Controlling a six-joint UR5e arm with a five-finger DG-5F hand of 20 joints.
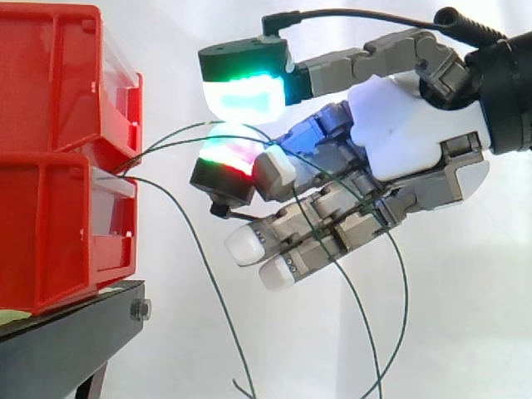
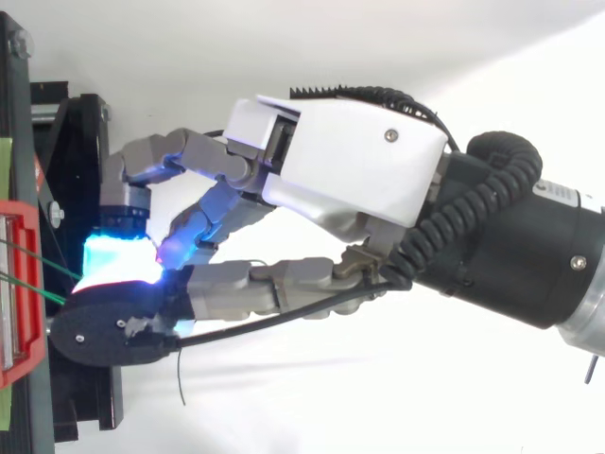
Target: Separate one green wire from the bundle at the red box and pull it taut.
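Green wire arcs from the stacked red bins to the hand — its fingers pinch it between two glowing pads — other strands hang slack below.

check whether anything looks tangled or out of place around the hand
Two green wires, not one, seem to run from the red bins to the hand, one between its pinching pads and one loose in front of the lower pad, then trail slack across its lower fingers and hang in loops.
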